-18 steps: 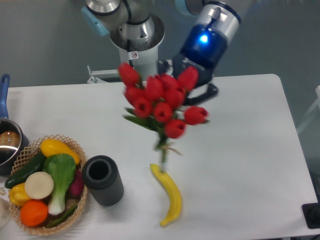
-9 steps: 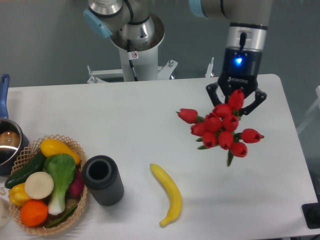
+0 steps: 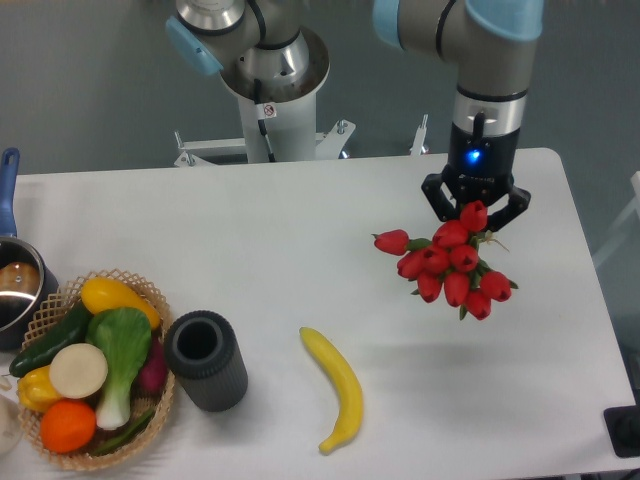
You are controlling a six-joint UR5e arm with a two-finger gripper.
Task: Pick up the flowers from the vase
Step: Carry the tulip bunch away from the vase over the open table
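Mostly matt surfaces, with a few glossy ones

The table [image 3: 250, 250] is smooth matt white; the vase [image 3: 207, 359] is ribbed matt black; the basket [image 3: 150, 297] at lower left is rough woven wicker; the banana [image 3: 338, 385] and flowers [image 3: 450, 266] look smooth; the pot [image 3: 15, 285] at the left edge is shiny metal.

you're looking down on a white desk [image 3: 250, 240] with rounded corners, its surface matte and evenly lit, with soft shadows falling on it. behind it the floor [image 3: 90, 90] is a dull grey-blue, plain and unmarked. a metal bracket [image 3: 200, 152] sits at the desk's far edge. at the lower right corner a small black block [image 3: 625, 432] pokes in from the edge.
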